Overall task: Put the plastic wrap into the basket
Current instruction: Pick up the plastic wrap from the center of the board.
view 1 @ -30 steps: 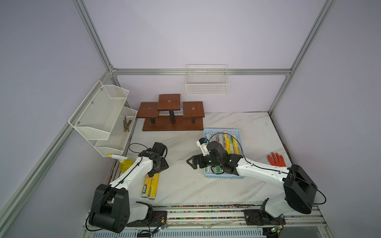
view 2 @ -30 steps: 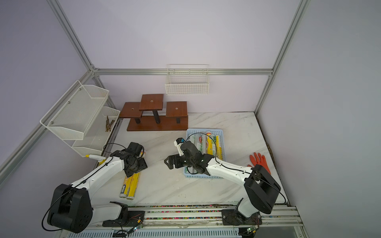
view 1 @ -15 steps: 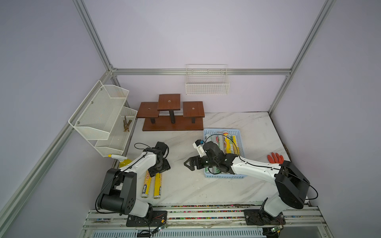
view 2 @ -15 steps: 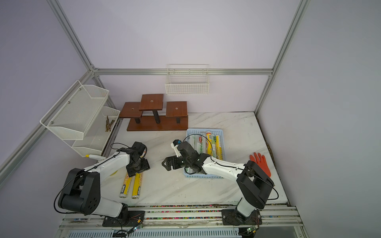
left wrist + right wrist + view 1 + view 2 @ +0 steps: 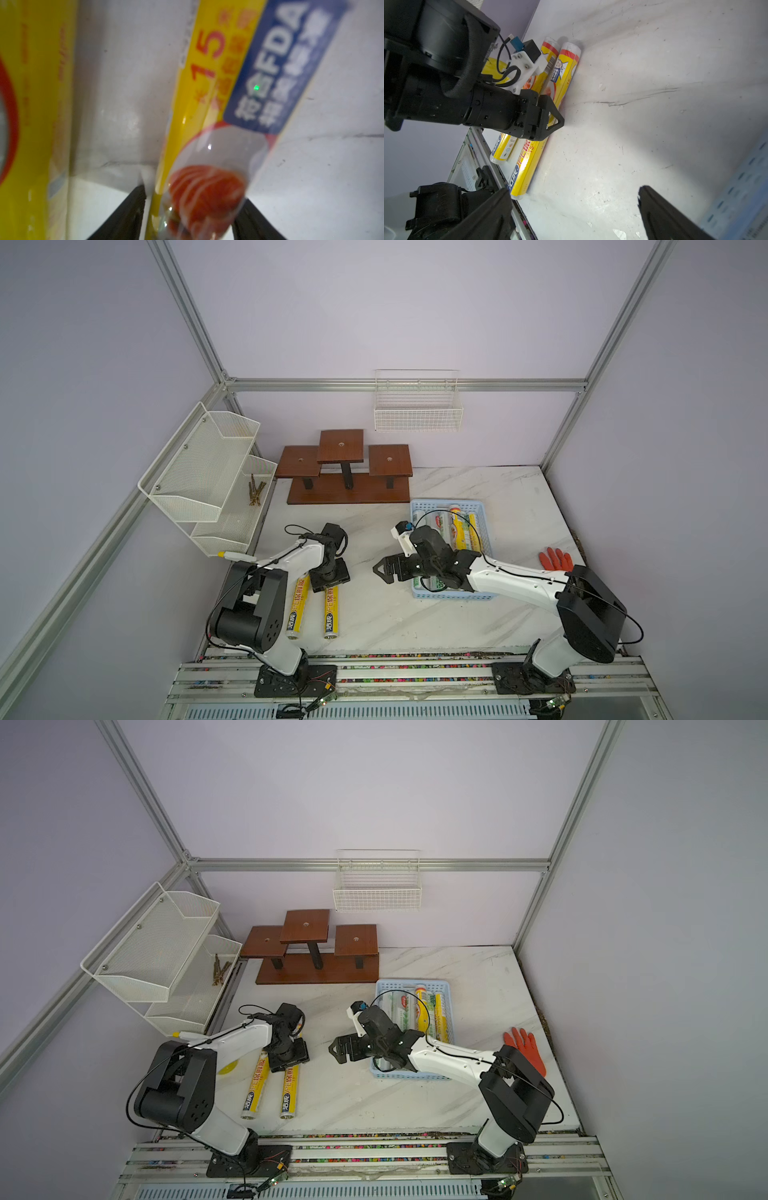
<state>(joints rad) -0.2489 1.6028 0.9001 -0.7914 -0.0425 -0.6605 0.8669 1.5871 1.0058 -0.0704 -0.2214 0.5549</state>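
Observation:
Two yellow plastic wrap rolls lie side by side on the table's near left, one (image 5: pixel 299 605) (image 5: pixel 255 1085) beside the other (image 5: pixel 331 612) (image 5: pixel 289 1092). My left gripper (image 5: pixel 330 577) (image 5: pixel 192 209) points down over the middle of the right-hand roll (image 5: pixel 218 104). Its fingers (image 5: pixel 128 216) are on either side of that roll, and the roll still rests on the table. The light blue basket (image 5: pixel 446 502) (image 5: pixel 413 982) holds several rolls (image 5: pixel 457 526). My right gripper (image 5: pixel 377 568) (image 5: pixel 575 199) hovers open and empty left of the basket, facing the left gripper (image 5: pixel 550 120).
A brown wooden stand (image 5: pixel 347 485) is at the back and a white wire basket (image 5: pixel 417 414) hangs on the wall. The white two-tier mesh rack (image 5: pixel 199 472) is on the left. An orange glove (image 5: pixel 555 560) lies right of the basket.
My left gripper has come down over the right-hand roll and its jaws have narrowed around it. The right gripper has hardly moved and is still open.

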